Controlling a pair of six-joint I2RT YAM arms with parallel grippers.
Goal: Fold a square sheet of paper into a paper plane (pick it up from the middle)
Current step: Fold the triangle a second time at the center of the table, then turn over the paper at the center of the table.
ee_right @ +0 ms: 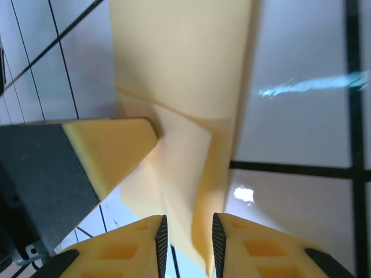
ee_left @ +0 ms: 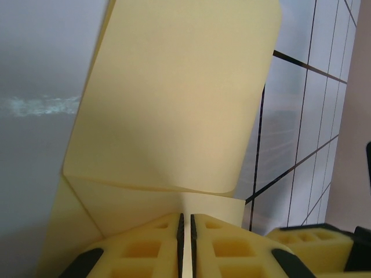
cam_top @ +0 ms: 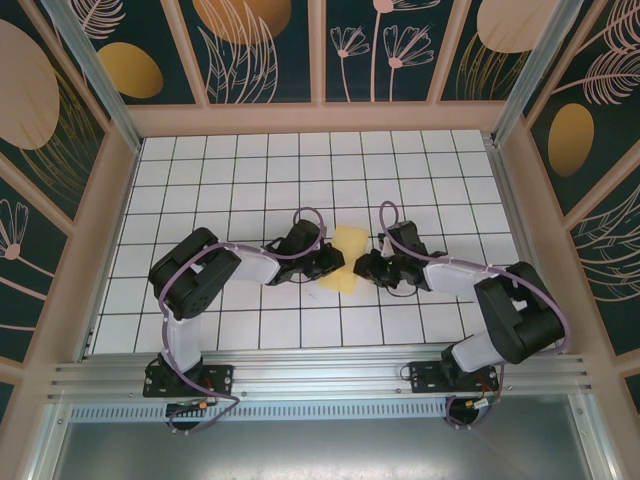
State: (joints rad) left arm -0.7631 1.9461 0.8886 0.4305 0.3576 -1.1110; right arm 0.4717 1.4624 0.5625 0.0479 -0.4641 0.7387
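Left gripper point(ee_left: 185, 219) clamps the folded sheet point(ee_left: 174, 104); right gripper point(ee_right: 186, 226), narrowly parted, straddles it. With one-sided support the fold may spring open.

Square sheet of paper point(cam_top: 347, 250): side edges covered from above by left gripper point(cam_top: 333, 262) and right gripper point(cam_top: 366, 266); creases too small to read. Wrist views: upper part cut off at frame top; fingers point(ee_left: 145, 249) cropped at bottom edge.

Left arm point(cam_top: 183, 340), right arm point(cam_top: 520, 320): black joints, white link shells, lilac cables point(cam_top: 305, 213) looped alongside. Left claw point(ee_left: 185, 226), right claw point(ee_right: 186, 229) had yellow fingers point(ee_left: 145, 249), black ribbed pads point(ee_right: 161, 237).
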